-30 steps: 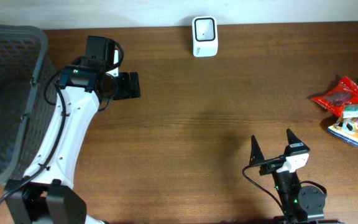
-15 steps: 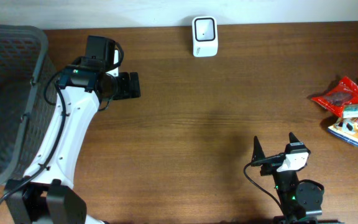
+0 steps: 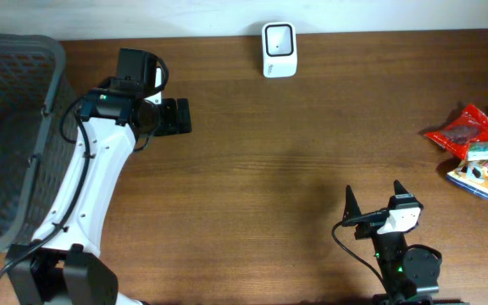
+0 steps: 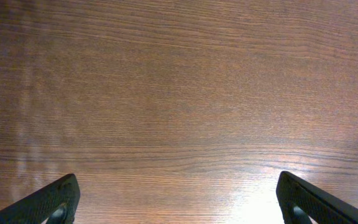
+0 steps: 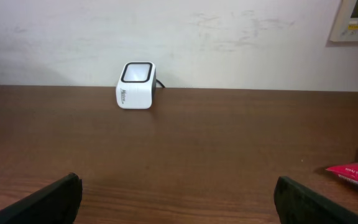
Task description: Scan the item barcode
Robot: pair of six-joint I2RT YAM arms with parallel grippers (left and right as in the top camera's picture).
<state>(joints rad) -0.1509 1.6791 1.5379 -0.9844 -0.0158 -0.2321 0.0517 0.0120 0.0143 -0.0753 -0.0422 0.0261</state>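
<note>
Overhead, a brown wooden table (image 3: 295, 169) carries a small white barcode scanner (image 3: 279, 49), which stands upright at the far edge against a pale wall (image 5: 229, 37). The items to be scanned, a loose pile of snack packets (image 3: 477, 152) in red, blue and yellow wrappers, lie well to the right of the scanner and nearer the robot, close to the table's right edge. Nothing is touching them. The left fingers (image 3: 180, 116) hang to the left of the scanner and a little nearer the robot. They are spread wide and hold nothing, and the left wrist view shows only bare wood grain between the two dark tips (image 4: 48, 202). The right fingers (image 3: 346, 203) sit well in front of the scanner and slightly to its right, about midway between the table's far and near edges. They are also spread wide and empty, and they are well apart from the packets. From the right wrist view the fingers (image 5: 48, 202) frame the scanner (image 5: 135, 85) straight ahead, its dark window tilted upward, with the corner of a red packet (image 5: 356, 174) at the right border of the view. A dark mesh basket (image 3: 7, 127) stands far to the left of the scanner, at the table's left edge. Bare wood stretches from the scanner to the packets and to both sets of fingers.
</note>
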